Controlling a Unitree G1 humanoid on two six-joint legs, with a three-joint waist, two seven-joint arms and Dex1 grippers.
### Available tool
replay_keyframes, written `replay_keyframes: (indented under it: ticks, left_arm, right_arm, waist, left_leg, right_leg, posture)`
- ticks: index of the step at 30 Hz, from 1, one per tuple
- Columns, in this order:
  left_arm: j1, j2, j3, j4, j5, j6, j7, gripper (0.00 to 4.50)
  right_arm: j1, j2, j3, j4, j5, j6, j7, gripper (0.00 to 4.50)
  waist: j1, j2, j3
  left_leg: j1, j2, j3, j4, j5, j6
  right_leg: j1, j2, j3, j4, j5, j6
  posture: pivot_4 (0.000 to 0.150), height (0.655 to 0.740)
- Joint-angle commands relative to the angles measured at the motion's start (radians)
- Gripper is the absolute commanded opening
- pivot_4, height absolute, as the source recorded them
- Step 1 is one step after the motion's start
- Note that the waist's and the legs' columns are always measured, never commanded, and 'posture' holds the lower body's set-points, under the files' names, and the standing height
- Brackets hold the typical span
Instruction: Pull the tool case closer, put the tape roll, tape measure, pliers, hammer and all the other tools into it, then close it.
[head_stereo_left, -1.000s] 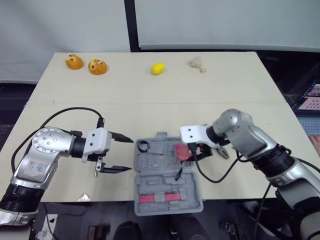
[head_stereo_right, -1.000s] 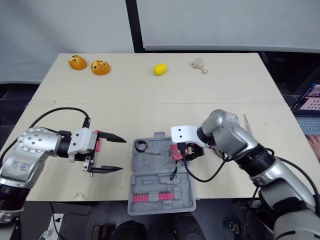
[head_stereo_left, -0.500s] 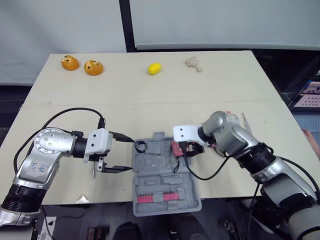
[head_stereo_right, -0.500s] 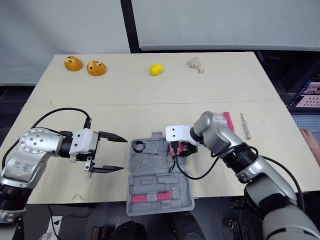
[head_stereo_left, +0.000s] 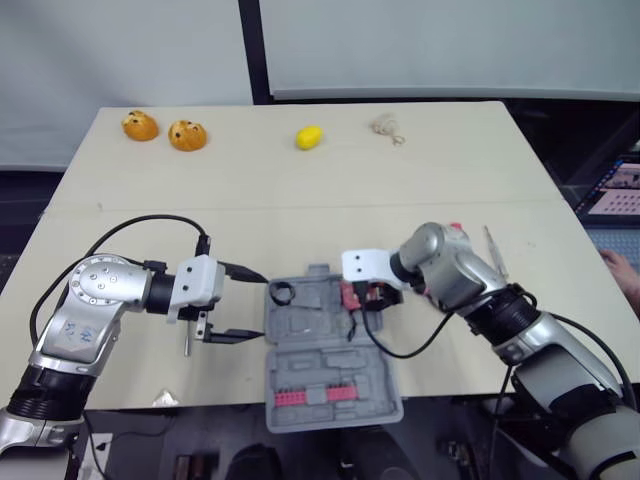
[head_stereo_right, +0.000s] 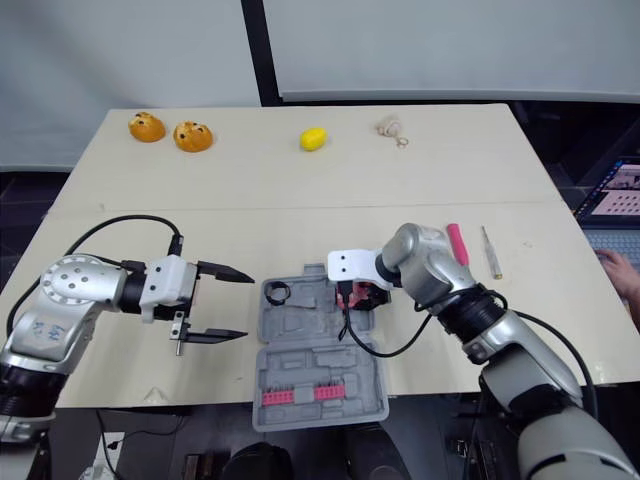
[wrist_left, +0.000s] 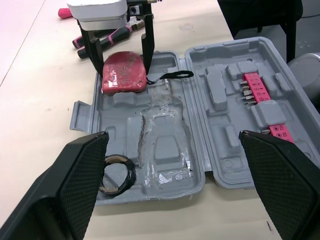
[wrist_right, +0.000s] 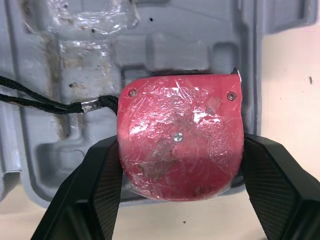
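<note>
The grey tool case (head_stereo_left: 330, 345) lies open near the table's front edge, with a black tape roll (head_stereo_left: 284, 293) in the far left corner of its upper half. My right gripper (head_stereo_left: 368, 297) is shut on the red tape measure (wrist_right: 180, 135) and holds it down in the far right pocket of that half. The measure's black strap trails across the case. My left gripper (head_stereo_left: 260, 306) stands open just left of the case, holding nothing. Pink-handled pliers (wrist_left: 107, 37) lie on the table behind the right gripper.
A strip of pink bits (head_stereo_left: 315, 397) sits in the case's near half. A pink-handled tool (head_stereo_right: 456, 243) and a thin screwdriver (head_stereo_right: 491, 252) lie right of my right arm. Two orange items (head_stereo_left: 140, 125), a lemon (head_stereo_left: 308, 136) and a beige lump (head_stereo_left: 386, 125) line the far edge. A person's hand (head_stereo_right: 622, 270) is at the right edge.
My right gripper has carried the tape measure a little leftward and down into the case's upper half. The left gripper has stayed open in place. The camera shifted slightly.
</note>
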Motion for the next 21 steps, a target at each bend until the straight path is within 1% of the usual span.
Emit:
replay_keyframes:
  ticks: [1, 3, 5, 7, 10, 11, 12, 13, 14, 16, 18, 21]
  left_arm:
    - [-0.017, 0.0, 0.007, -0.016, -0.005, -0.009, 0.002, 4.5]
    - [-0.007, 0.007, 0.018, -0.035, -0.013, -0.001, 0.005, 4.5]
    - [0.001, 0.012, 0.026, -0.049, -0.019, 0.004, 0.008, 4.5]
    - [0.003, 0.013, 0.033, -0.052, -0.02, 0.005, 0.014, 4.5]
    - [0.002, 0.012, 0.041, -0.046, -0.017, 0.004, 0.02, 4.5]
    - [0.001, 0.011, 0.042, -0.043, -0.016, 0.002, 0.021, 4.5]
    - [0.0, 0.011, 0.042, -0.04, -0.015, 0.001, 0.022, 4.5]
    - [-0.001, 0.01, 0.042, -0.038, -0.014, 0.0, 0.022, 4.5]
    - [-0.002, 0.01, 0.042, -0.037, -0.014, -0.001, 0.023, 4.5]
    - [-0.003, 0.007, 0.04, -0.041, -0.013, 0.004, 0.031, 4.5]
    - [-0.003, 0.006, 0.039, -0.046, -0.014, 0.009, 0.037, 4.5]
    - [-0.006, 0.007, 0.038, -0.047, -0.016, 0.013, 0.042, 4.5]
  right_arm:
    - [-0.037, 0.005, -0.086, -0.052, 0.045, 0.047, -0.002, 4.44]
    - [-0.025, -0.036, -0.15, -0.143, 0.121, 0.103, 0.062, 4.44]
    - [0.006, -0.084, -0.197, -0.213, 0.196, 0.111, 0.122, 4.44]
    - [0.044, -0.1, -0.253, -0.208, 0.249, 0.046, 0.107, 4.44]
    - [0.097, -0.056, -0.346, -0.144, 0.321, -0.035, 0.032, 4.44]
    - [0.121, -0.02, -0.39, -0.105, 0.353, -0.08, -0.006, 4.06]
    - [0.136, 0.003, -0.418, -0.079, 0.374, -0.115, -0.032, 3.94]
    - [0.155, 0.021, -0.44, -0.056, 0.397, -0.147, -0.039, 3.72]
    - [0.166, 0.031, -0.451, -0.042, 0.411, -0.17, -0.039, 3.19]
    - [0.225, 0.053, -0.455, 0.043, 0.408, -0.3, -0.061, 2.27]
    - [0.26, 0.065, -0.457, 0.098, 0.411, -0.379, -0.068, 2.27]
    - [0.267, 0.072, -0.46, 0.145, 0.411, -0.426, -0.078, 2.27]
  waist:
    - [-0.001, 0.0, 0.0]
    - [0.001, 0.0, 0.0]
    - [0.003, 0.0, 0.0]
    - [0.005, 0.0, 0.0]
    - [0.004, -0.002, -0.001]
    - [0.004, -0.002, -0.001]
    - [0.002, -0.002, -0.001]
    - [0.0, -0.002, -0.001]
    - [0.0, -0.002, -0.001]
    - [0.001, -0.001, -0.001]
    - [0.001, -0.001, -0.001]
    - [0.001, -0.001, -0.001]
  left_leg:
    - [0.0, 0.0, 0.0, 0.0, 0.0, 0.0]
    - [0.0, 0.0, 0.0, 0.0, 0.0, 0.0]
    - [-0.001, 0.0, -0.001, 0.0, 0.0, 0.0]
    - [-0.001, 0.0, -0.002, 0.0, 0.0, 0.0]
    - [0.0, 0.0, -0.002, 0.0, 0.0, 0.0]
    - [0.0, 0.0, -0.002, 0.0, 0.0, 0.0]
    - [0.0, 0.0, -0.002, 0.0, 0.0, 0.0]
    - [0.0, 0.0, -0.001, 0.0, 0.0, 0.0]
    - [0.0, 0.0, -0.001, 0.0, 0.0, 0.0]
    - [0.0, 0.0, -0.001, -0.001, 0.0, 0.0]
    - [0.0, 0.0, -0.001, -0.001, 0.0, 0.0]
    - [0.0, 0.0, -0.001, -0.001, 0.0, 0.0]
  right_leg:
    - [0.0, 0.0, 0.0, 0.0, 0.0, 0.0]
    - [0.0, 0.0, 0.0, 0.0, 0.0, 0.0]
    - [0.0, 0.0, 0.0, 0.0, 0.0, 0.0]
    - [0.0, 0.0, -0.001, -0.001, 0.0, 0.0]
    - [0.002, 0.0, -0.001, -0.001, 0.0, 0.0]
    - [0.002, 0.0, -0.001, -0.001, 0.0, 0.0]
    - [0.002, 0.0, -0.001, -0.001, 0.0, 0.0]
    - [0.002, 0.0, -0.001, -0.001, 0.0, 0.0]
    - [0.002, 0.0, 0.0, 0.0, 0.0, 0.0]
    - [0.001, 0.0, -0.001, -0.001, 0.0, 0.0]
    - [0.001, 0.0, -0.001, -0.002, 0.0, 0.0]
    - [0.002, 0.0, 0.0, -0.001, 0.0, 0.0]
  posture:
    - [0.15, 0.74]
    - [0.15, 0.74]
    - [0.15, 0.74]
    - [0.15, 0.74]
    - [0.15, 0.74]
    - [0.15, 0.74]
    - [0.15, 0.74]
    - [0.15, 0.74]
    - [0.15, 0.74]
    - [0.15, 0.74]
    - [0.15, 0.74]
    - [0.15, 0.74]
